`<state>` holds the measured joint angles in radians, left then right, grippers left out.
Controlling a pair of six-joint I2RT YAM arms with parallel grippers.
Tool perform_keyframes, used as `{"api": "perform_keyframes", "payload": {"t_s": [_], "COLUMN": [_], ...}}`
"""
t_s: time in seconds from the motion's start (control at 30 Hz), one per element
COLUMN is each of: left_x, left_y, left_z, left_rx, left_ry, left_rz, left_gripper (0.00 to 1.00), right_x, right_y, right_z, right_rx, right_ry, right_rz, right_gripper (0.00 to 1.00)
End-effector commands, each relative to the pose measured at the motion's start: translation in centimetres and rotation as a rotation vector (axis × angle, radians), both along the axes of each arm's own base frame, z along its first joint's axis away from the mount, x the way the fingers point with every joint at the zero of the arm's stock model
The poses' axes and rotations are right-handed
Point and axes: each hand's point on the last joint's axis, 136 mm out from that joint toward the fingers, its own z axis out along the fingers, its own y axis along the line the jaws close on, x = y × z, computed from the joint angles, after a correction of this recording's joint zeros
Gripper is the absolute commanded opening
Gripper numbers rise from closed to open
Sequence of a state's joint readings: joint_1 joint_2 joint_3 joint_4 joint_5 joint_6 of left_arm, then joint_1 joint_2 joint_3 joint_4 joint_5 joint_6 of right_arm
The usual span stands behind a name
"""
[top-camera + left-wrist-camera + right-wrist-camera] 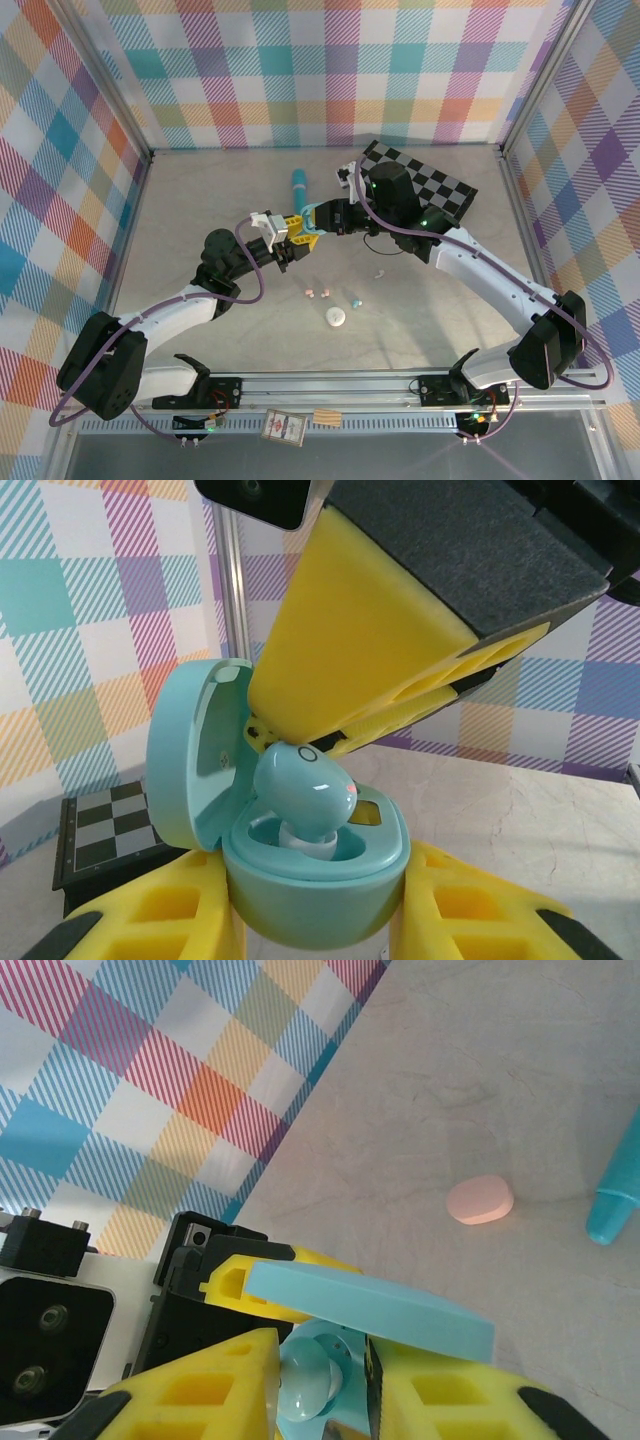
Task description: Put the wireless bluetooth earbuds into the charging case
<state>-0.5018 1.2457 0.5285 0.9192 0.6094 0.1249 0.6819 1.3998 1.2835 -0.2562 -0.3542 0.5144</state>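
The light blue charging case (318, 875) stands with its lid (190, 755) open, and my left gripper (315, 920) is shut on its body. A light blue earbud (305, 790) stands tilted in the case's well, white tip down. My right gripper (320, 1380) reaches in from above and is opening at the earbud (308, 1380); its yellow fingers (350, 650) are close to the bud's top. From overhead, the left gripper (285, 238) and the right gripper (325, 218) meet over the case (309, 222) above mid-table. The lid (370, 1305) hides part of the well in the right wrist view.
Two pink earbuds (317, 293), a light blue bud (355, 301), a white bud (380, 272) and a white oval case (334, 317) lie on the table in front. A teal pen (298, 185) and a checkerboard (425, 185) lie behind. A pink case (481, 1200) lies near the pen (615, 1195).
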Motion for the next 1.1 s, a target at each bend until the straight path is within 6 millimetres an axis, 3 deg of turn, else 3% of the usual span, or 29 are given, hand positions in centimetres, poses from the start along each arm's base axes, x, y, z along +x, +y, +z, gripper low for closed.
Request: {"api": "perform_keyframes", "payload": {"t_s": [0.0,0.17,0.63,1.07], "left_x": [-1.0,-1.1,-1.0,-1.1], "left_y": [-0.3,-0.3,-0.3,-0.3], "left_z": [3.6,3.8,3.5,3.4], "left_rx": [-0.049,-0.049,-0.046,-0.044], "left_ry": [-0.122,-0.124,-0.121,-0.116], "left_rz": [-0.034,-0.037,-0.036,-0.036], "left_gripper": [0.29,0.29,0.29,0.29], "right_x": [0.0,0.6,0.2,0.1], "right_y": [-0.2,-0.6,-0.3,-0.6], "right_z": [1.1,0.3,1.3,1.9], "right_rx": [-0.01,-0.053,-0.021,-0.002], "right_ry": [-0.041,-0.031,-0.026,-0.039], "right_rz": [-0.005,-0.044,-0.023,-0.042], "right_gripper": [0.3,0.28,0.26,0.36]}}
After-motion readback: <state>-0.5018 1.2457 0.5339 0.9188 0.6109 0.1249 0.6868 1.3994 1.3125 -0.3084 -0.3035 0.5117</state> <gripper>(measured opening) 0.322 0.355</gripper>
